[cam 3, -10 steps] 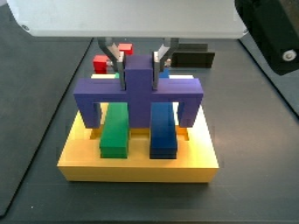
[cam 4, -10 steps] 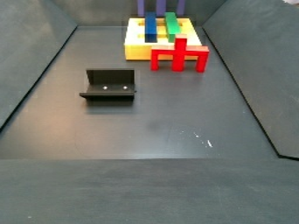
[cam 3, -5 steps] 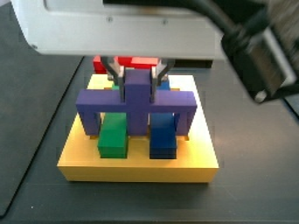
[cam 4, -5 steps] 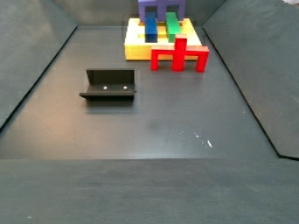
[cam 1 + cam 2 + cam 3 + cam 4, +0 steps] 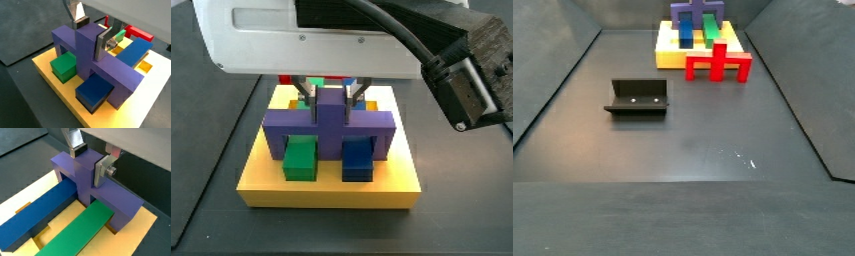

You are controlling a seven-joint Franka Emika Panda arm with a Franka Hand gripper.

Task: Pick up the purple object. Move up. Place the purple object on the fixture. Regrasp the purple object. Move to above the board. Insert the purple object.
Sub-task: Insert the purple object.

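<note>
Gripper [image 5: 91, 33] clamped on the central stub of the purple object [image 5: 100, 67] in a wrist view, silver fingers [image 5: 102, 44] pressed to either side of the stub. Wide purple bar straddling the green bar [image 5: 65, 67] and the blue bar [image 5: 95, 92] on the yellow board [image 5: 50, 78], with the red block [image 5: 139, 34] just beyond the board.

Same grip [image 5: 90, 160] in a wrist view: plates closed narrow on the purple object [image 5: 93, 185], its legs down beside the blue bar [image 5: 40, 219] and green bar [image 5: 79, 230], yellow board [image 5: 143, 234] beneath.

Seen in a side view under the white camera housing [image 5: 311, 36]: gripper [image 5: 330, 96] holding the purple object [image 5: 329, 124] upright across the near half of the board [image 5: 329, 187], green bar [image 5: 299, 158] left, blue bar [image 5: 357, 158] right.

Far end of the floor in a side view: purple object [image 5: 695, 15] standing on the board [image 5: 676, 55], red block [image 5: 718, 64] at the board's near edge, fixture [image 5: 637, 98] well apart, nearer and to the left. Gripper fingers too small to make out here.
</note>
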